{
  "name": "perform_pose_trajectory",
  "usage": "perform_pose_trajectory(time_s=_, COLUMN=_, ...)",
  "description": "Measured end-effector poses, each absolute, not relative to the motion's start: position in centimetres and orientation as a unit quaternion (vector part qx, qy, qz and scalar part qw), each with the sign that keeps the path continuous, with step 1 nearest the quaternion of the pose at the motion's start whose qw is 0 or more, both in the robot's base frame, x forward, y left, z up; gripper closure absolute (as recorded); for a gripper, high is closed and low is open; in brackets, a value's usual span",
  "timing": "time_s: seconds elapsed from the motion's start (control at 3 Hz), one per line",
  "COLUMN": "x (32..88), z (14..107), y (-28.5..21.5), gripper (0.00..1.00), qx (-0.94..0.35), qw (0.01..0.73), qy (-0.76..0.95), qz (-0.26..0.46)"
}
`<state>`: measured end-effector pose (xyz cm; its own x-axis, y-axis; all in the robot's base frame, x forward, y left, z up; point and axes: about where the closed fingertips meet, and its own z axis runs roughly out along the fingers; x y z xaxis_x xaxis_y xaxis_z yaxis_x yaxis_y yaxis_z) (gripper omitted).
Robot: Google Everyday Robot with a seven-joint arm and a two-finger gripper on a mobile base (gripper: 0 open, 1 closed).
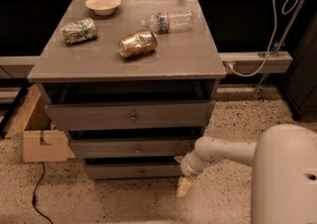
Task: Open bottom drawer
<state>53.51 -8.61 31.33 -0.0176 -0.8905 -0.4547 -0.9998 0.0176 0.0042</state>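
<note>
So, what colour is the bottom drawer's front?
The bottom drawer is grey, camera view; the tool hangs at its right end.

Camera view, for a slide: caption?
Gripper hangs low at the right end of the bottom drawer, its knob not yet grasped.

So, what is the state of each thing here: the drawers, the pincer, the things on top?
bottom drawer, looks shut, knob untouched
middle drawer, looks shut
top drawer, looks shut
pincer, low by the bottom drawer's right end, away from the knob
bowl, upright
bottle, lying on its side
gold can, dented, lying on its side
green can, crushed, lying on its side
</note>
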Motion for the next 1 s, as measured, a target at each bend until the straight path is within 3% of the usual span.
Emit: perform_pose_trajectory(time_s=1.0, x=56.3, z=23.7, y=-7.6, gripper=0.00, qx=-0.675, qw=0.204, qy=0.696, qz=0.136)
